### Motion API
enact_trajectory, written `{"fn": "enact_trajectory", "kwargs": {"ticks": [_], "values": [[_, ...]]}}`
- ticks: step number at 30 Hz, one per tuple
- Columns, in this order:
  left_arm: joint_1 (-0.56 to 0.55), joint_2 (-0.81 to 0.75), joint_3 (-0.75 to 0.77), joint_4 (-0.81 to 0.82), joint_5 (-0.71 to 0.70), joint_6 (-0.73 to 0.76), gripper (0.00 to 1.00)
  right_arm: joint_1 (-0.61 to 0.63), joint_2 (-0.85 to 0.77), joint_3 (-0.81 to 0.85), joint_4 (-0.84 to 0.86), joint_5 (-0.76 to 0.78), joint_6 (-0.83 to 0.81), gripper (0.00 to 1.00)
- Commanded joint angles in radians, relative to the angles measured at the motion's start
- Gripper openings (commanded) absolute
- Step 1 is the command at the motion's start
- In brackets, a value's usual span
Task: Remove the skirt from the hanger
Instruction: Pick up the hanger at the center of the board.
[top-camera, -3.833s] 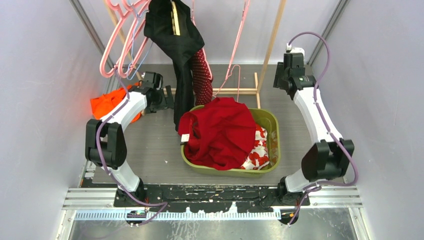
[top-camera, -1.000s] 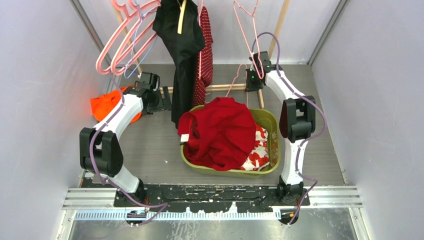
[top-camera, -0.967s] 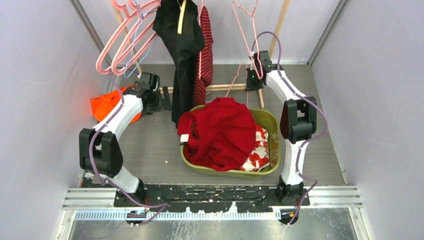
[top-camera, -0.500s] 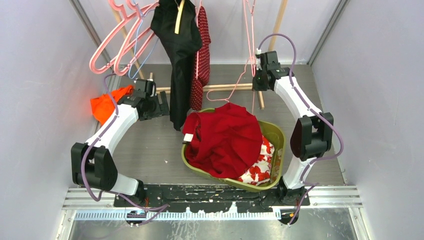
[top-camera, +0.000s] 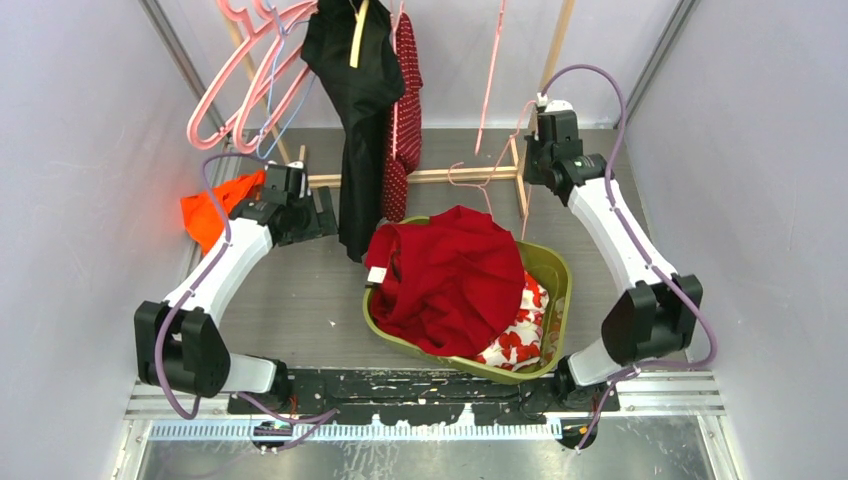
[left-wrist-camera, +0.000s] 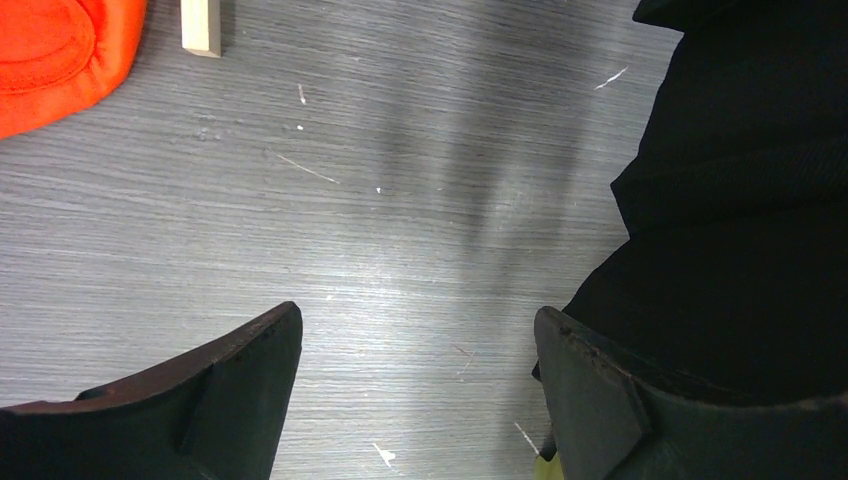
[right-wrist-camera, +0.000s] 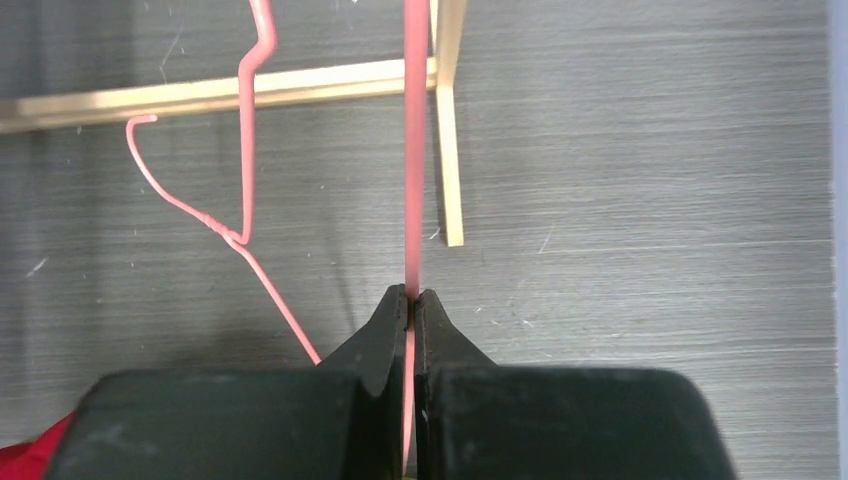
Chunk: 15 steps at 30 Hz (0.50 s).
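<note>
Found the right gripper (right-wrist-camera: 410, 300) pinching the straight wire of the pink hanger (right-wrist-camera: 413, 150), fingertips pressed together on it with no gap. Saw the hanger's hook and twisted neck dangling left of the clamp, over the wooden frame (right-wrist-camera: 300, 85). No cloth on that hanger.

Against 3.8 s ago: gripper then out at the far right corner, away from the hanger, now clamped on it. Against 0.5 s ago: wrist drawn back to the right, elbow swung lower and outward.

Logged the red skirt (top-camera: 450, 270) off the hanger, heaped in the green basket (top-camera: 560, 300) and spilling over its left rim, white tag showing. Same heap as in every earlier frame. Basket itself turned since 1.0 s ago, near right corner swung toward the arm bases. No change since 0.5 s ago.

Found the left gripper (left-wrist-camera: 420, 390) with jaws spread wide, only bare table (left-wrist-camera: 400, 200) between them. Right-hand finger just beside the hanging black garment (left-wrist-camera: 740, 200); contact impossible to tell. Orange cloth (left-wrist-camera: 50, 50) at the far left. Much the same spot as before, though the left elbow has sunk lower toward the bases than 3.8 s ago.
</note>
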Motion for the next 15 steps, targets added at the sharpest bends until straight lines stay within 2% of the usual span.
{"fn": "enact_trajectory", "kwargs": {"ticks": [1,9,15], "values": [[0.003,-0.031,0.002,0.055,0.019,0.014,0.86,0.006,-0.120,-0.013,0.131,0.099,-0.023,0.01],[-0.016,-0.019,0.101,-0.019,0.025,0.080,0.86,0.005,-0.184,0.046,0.228,0.305,-0.090,0.01],[-0.024,-0.111,0.148,-0.025,0.089,0.092,0.86,0.005,-0.199,0.073,0.297,0.409,-0.171,0.01]]}}
